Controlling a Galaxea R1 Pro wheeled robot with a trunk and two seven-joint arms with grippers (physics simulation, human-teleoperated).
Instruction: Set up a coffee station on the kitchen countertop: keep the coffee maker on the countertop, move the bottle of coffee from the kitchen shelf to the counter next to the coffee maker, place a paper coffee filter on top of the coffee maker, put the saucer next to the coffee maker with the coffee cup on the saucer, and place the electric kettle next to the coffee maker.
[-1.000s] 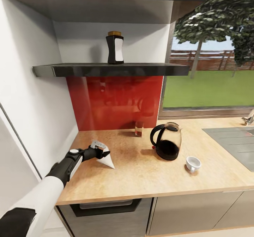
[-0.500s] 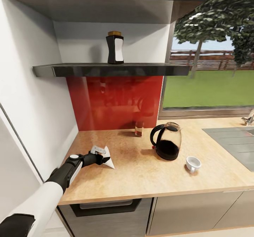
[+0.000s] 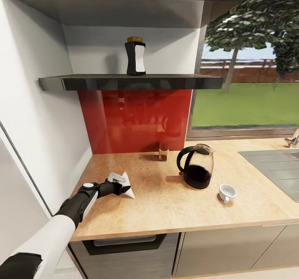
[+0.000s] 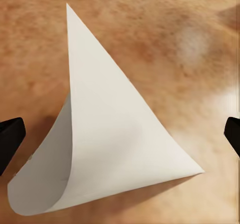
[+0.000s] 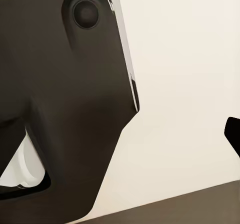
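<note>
A white paper coffee filter (image 3: 127, 190) lies on its side on the kitchen countertop (image 3: 166, 204), near the left wall. My left gripper (image 3: 121, 183) is open and low over it. In the left wrist view the filter (image 4: 107, 139) lies between the two black fingertips (image 4: 10, 140), which stand wide apart. The bottle of coffee (image 3: 136, 56) stands on the dark kitchen shelf (image 3: 124, 81). On the counter to the right are the electric kettle (image 3: 196, 166) and the coffee cup (image 3: 227, 192). My right gripper's fingertip (image 5: 233, 133) sits at the picture's edge. The coffee maker and saucer are out of view.
A small glass (image 3: 163, 151) stands against the red backsplash (image 3: 133, 121). The steel sink (image 3: 276, 169) and a tap (image 3: 293, 139) are at the far right. A white wall (image 3: 37, 117) bounds the counter on the left. A dark robot part (image 5: 65, 99) blocks the right wrist view.
My left gripper has sunk a little toward the counter and drawn slightly nearer the front edge, staying open around the filter. The filter, kettle, cup and bottle have not moved.
</note>
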